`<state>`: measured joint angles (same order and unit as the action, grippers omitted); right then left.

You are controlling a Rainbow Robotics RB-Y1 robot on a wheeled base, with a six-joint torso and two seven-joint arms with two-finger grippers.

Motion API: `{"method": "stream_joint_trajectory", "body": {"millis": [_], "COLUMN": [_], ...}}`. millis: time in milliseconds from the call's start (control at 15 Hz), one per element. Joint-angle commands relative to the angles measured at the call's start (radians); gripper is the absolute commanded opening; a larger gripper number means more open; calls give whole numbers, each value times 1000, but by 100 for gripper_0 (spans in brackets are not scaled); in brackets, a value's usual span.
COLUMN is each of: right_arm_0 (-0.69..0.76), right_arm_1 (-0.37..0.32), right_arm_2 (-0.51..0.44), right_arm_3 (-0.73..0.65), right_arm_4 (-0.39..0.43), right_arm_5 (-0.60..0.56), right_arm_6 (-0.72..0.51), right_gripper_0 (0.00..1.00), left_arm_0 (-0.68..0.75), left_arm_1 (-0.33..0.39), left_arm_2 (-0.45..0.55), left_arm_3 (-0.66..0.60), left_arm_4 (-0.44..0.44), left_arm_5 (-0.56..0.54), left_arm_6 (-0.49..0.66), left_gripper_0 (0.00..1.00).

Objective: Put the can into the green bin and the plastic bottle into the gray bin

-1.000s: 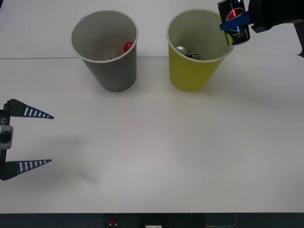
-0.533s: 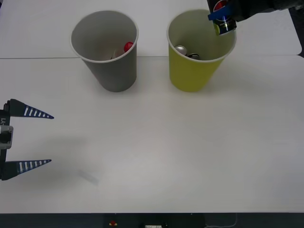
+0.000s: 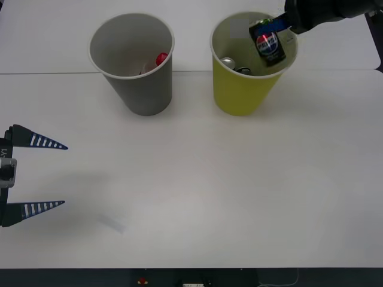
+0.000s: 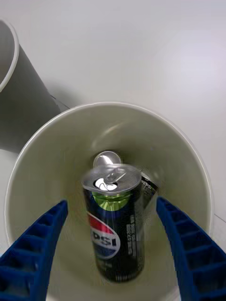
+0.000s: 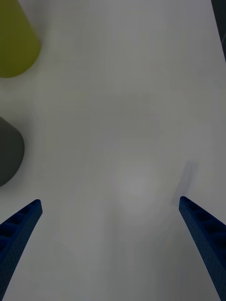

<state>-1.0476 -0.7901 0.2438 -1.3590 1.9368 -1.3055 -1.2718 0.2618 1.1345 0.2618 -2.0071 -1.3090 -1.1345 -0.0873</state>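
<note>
The can (image 3: 267, 42) is inside the mouth of the green bin (image 3: 239, 92), tilted and free of the fingers. In the right wrist view the can (image 4: 113, 225) stands between the spread blue fingers (image 4: 37, 244) without touching them, inside the green bin (image 4: 47, 178). My right gripper (image 3: 281, 21) is open just over the bin's far right rim. The gray bin (image 3: 134, 89) stands to the left; a red cap (image 3: 161, 58) of the plastic bottle shows inside it. My left gripper (image 3: 63, 175) rests open at the table's left edge.
Another silver-topped can (image 3: 228, 61) lies at the bottom of the green bin. The gray bin's wall (image 4: 19, 103) is close beside the green one. The left wrist view holds both bins' sides, green (image 5: 14, 42) and gray (image 5: 7, 150), and bare white table.
My right gripper carried the can leftward over the green bin's rim, then opened; the can has dropped from the fingers into the bin. The left arm has stayed still.
</note>
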Motion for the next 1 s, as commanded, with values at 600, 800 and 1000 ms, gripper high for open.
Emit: {"method": "stream_joint_trajectory", "body": {"millis": [600,800,1000], "right_arm_0": [21,104,212], "right_arm_1": [-38,-57,-90], "right_arm_2": [-1,-27,-66], "right_arm_3": [-20,-126,-253], "right_arm_4": [-136,-141,-188], "right_arm_5": [55,138,201], "right_arm_6": [55,57,98], "right_gripper_0": [100,100,100], "left_arm_0": [0,0,0], "left_arm_1": [0,0,0], "left_arm_2": [0,0,0], "left_arm_3": [0,0,0], "left_arm_4": [0,0,0], "left_arm_5": [0,0,0], "left_arm_6": [0,0,0], "left_gripper_0": [100,100,100]}}
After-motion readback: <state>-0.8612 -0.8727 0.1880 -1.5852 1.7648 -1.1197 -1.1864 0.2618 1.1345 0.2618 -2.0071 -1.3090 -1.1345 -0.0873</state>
